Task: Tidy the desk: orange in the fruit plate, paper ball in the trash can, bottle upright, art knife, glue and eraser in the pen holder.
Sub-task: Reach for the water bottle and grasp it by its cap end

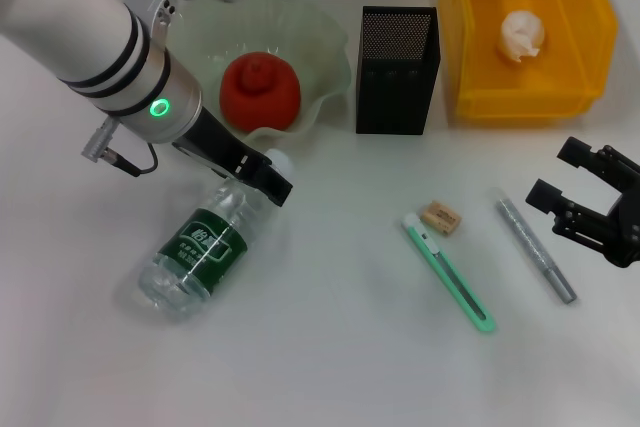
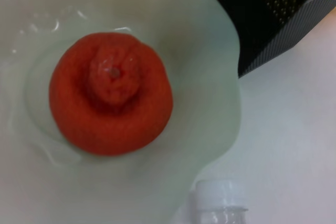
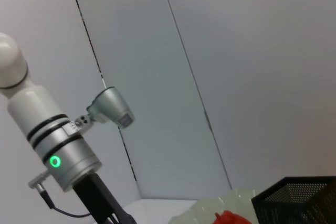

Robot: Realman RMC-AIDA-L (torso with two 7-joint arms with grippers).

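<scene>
Done: round orange (image 1: 260,89) sits in the pale green wavy fruit plate (image 1: 325,42); crumpled white paper ball (image 1: 521,35) in the yellow plastic bin (image 1: 583,87).

Left: clear plastic bottle with green label (image 1: 205,252) lies flat on the white surface (image 1: 330,347); my left gripper (image 1: 268,179) at its neck, finger state unreadable.

Green art knife (image 1: 450,272), grey glue stick (image 1: 536,250) and tan eraser (image 1: 439,217) lie outside the black mesh pen holder (image 1: 397,69). Right gripper (image 1: 590,202) idle, fingers apart.

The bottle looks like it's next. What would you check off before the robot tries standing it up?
1. Orange in fruit plate: ok.
2. Paper ball in trash can: ok.
3. Bottle upright: not ok, lying on its side.
4. Left gripper at the bottle's cap end: ok; firm grasp: cannot tell.
5. Right gripper away from the bottle: ok.
6. Art knife, glue, eraser in pen holder: not ok, on the desk.
</scene>
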